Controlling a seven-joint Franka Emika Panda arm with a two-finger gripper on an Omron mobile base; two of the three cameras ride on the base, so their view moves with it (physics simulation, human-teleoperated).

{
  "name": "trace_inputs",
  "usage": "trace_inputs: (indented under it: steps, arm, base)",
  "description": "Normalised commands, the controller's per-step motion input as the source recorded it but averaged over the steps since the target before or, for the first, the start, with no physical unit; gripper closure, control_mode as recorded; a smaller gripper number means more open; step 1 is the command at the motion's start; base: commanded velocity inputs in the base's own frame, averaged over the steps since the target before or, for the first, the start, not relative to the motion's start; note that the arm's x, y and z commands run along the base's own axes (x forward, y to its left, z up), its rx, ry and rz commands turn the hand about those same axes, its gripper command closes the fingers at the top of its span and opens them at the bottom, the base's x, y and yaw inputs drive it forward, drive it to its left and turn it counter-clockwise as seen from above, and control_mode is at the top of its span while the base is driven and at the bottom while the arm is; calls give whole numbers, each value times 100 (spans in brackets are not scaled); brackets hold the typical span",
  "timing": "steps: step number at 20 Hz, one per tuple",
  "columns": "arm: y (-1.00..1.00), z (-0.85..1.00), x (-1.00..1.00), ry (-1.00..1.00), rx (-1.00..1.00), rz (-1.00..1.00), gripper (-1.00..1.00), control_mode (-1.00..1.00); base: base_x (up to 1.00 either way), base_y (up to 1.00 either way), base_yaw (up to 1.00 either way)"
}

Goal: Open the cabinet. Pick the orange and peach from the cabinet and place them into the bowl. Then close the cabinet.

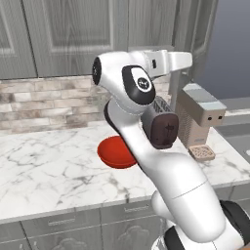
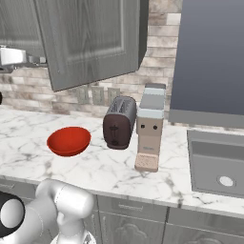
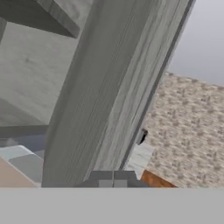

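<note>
Grey wood-grain cabinet (image 2: 90, 43), the largest thing here, hangs above the white marble counter (image 1: 49, 166); in the right base view one of its doors stands swung part-way out from the wall, so I judge the opening step to be under way and not yet finished. My gripper (image 3: 113, 179) is up against that door, its two tips pressed together with no gap and nothing visibly between them; whether they bear on a handle I cannot tell. To do this step well I would keep the tips in contact with the panel near its free edge; I would follow the arc of the hinge rather than push straight, and carry the door wide enough that my arm can later reach the shelf without brushing it. The orange and the peach I judge, from the task alone, to lie behind the doors. The red bowl (image 1: 114, 151) that is to receive them sits on the counter just beside the toaster (image 2: 119, 121), well below the cabinet. Counted from largest to smallest: wall cabinets with at least three doors; one counter; one sink (image 2: 217, 162); one coffee machine (image 2: 150, 128); one toaster; one bowl; one gripper.
</note>
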Motion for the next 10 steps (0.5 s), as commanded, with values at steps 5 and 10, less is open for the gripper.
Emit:
trace_inputs:
  steps: [5,10]
  arm:
    - [-79,-4,0,0,-4,-6,100,-100]
    - [-75,-4,0,0,-3,-6,100,-100]
  base:
    - [0,0,0]
    - [0,0,0]
